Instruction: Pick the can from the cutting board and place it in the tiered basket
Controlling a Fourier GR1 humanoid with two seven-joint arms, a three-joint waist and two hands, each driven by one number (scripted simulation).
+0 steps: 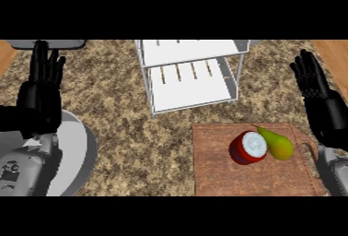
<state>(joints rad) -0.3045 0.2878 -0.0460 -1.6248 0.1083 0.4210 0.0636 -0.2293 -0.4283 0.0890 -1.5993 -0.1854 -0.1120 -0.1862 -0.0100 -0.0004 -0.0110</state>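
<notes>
A red can (247, 148) stands upright on a wooden cutting board (224, 177), its pale end facing up — just left of and below the robot's right hand (318, 92), and well apart from it. That hand stands at the view's right edge with fingers straight and raised, holding nothing. A green pear (277, 143) lies touching the can on the side nearer the right hand. The white tiered basket (192, 87) stands up and to the left of that hand, beyond the board. The left hand (42, 87) rests at the view's left edge — fingers straight, upward, nothing in it — with a grey round plate (78, 152) just below it on the speckled counter (129, 129).
</notes>
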